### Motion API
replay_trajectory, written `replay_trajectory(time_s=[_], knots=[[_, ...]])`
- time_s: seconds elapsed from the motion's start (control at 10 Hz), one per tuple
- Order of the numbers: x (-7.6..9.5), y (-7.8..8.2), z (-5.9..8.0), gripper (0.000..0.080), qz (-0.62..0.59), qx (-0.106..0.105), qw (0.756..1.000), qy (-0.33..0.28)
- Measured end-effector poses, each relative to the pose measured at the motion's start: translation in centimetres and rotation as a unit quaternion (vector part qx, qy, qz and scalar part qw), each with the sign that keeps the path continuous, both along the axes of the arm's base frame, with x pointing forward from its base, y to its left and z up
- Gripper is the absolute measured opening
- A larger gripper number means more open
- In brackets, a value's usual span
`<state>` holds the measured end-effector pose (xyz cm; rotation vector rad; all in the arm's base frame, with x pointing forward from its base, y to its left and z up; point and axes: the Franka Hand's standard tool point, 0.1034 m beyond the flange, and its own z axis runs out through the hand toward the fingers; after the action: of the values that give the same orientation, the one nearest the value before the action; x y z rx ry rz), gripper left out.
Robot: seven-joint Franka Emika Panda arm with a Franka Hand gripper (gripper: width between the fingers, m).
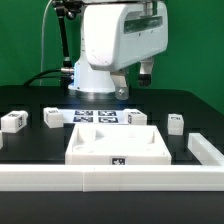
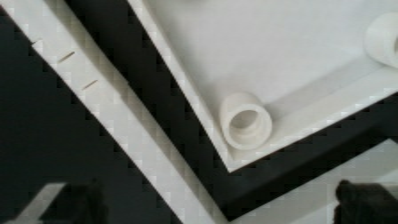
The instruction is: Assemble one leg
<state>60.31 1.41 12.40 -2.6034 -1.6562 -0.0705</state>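
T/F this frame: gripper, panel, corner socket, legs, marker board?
1. The gripper is shut on a part. False: open, nothing between its fingers.
2. The panel lies flat on the table. True.
3. The corner socket in the wrist view holds a peg. False: it is empty.
4. A leg stands loose on the table, apart from the panel. True.
5. The marker board rests on the panel. False: it lies on the table.

The tool [image 2: 214, 204] shows only 2 blurred fingertips [image 2: 68, 204], cut off at the wrist view's edge.
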Motion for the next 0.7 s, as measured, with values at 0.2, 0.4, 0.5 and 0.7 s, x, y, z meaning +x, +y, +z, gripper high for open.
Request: replay_trajectory(time_s=[0.2, 0.4, 0.5, 0.7], knots=[[-1.7, -0.4, -1.6, 0.0650, 0.088, -0.005, 0.996, -0.011], [-2.5, 0.6, -3.0, 0.0650, 0.166, -0.043, 0.985, -0.004], [-3.0, 0.7, -3.4, 0.0650, 0.173, -0.047, 0.984, 0.001], [-3.1, 0.5, -3.4, 0.0650, 0.171, -0.047, 0.984, 0.001]])
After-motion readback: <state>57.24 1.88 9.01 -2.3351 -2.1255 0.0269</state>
